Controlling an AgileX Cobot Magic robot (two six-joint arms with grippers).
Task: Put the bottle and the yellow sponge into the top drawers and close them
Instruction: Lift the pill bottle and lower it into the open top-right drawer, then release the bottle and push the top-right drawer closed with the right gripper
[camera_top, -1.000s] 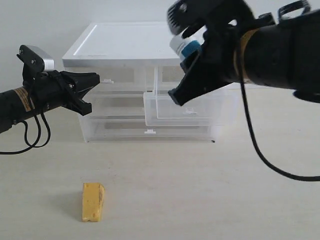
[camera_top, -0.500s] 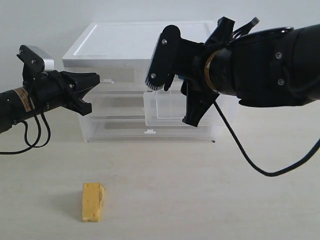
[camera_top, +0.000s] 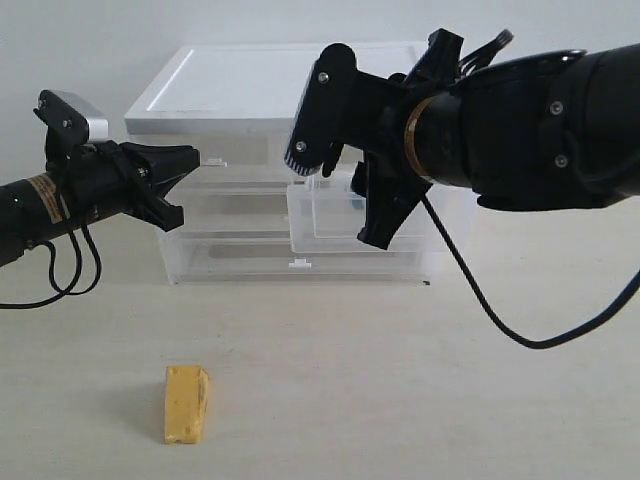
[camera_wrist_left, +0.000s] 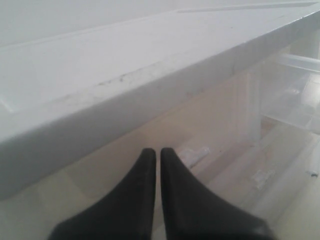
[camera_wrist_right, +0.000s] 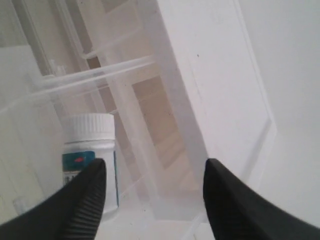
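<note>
no readable text, bottle, teal label print too blurred

The right claw, which held the bottle high above the open drawer, has dropped to that drawer and spread its jaws; the bottle now sits inside, released.

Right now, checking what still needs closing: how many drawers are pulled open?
1: the top right drawer, pulled out, with the bottle lying inside by the right tool. The rest look shut.
</note>
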